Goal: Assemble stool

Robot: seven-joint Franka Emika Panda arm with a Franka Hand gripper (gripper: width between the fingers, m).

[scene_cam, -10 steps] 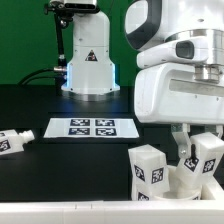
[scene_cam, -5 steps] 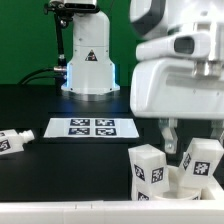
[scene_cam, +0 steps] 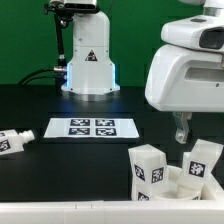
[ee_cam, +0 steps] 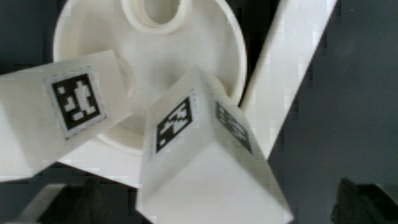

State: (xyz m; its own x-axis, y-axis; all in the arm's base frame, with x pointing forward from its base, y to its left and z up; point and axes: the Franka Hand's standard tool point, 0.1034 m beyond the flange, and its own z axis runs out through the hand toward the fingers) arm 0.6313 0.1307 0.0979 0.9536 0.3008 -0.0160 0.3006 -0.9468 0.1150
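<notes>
The stool's round white seat disc (scene_cam: 180, 187) lies at the table's front, on the exterior view's right. Two chunky white tagged legs stand on it: one (scene_cam: 147, 166) on the left, one (scene_cam: 203, 163) on the right. A third leg (scene_cam: 11, 142) lies loose at the far left. My gripper (scene_cam: 195, 136) hangs just above the right leg, open and holding nothing. In the wrist view the seat disc (ee_cam: 169, 55) and both legs (ee_cam: 68, 105) (ee_cam: 199, 160) show below, with my dark fingertips (ee_cam: 365, 202) wide apart on either side of the nearer leg.
The marker board (scene_cam: 92, 128) lies flat mid-table. The robot's white base (scene_cam: 90, 60) stands behind it, with a cable at the back left. A white rail on the table runs just in front of the seat disc.
My gripper has let go of the right leg and risen, shifting toward the exterior view's right. The leg stays standing on the seat.
</notes>
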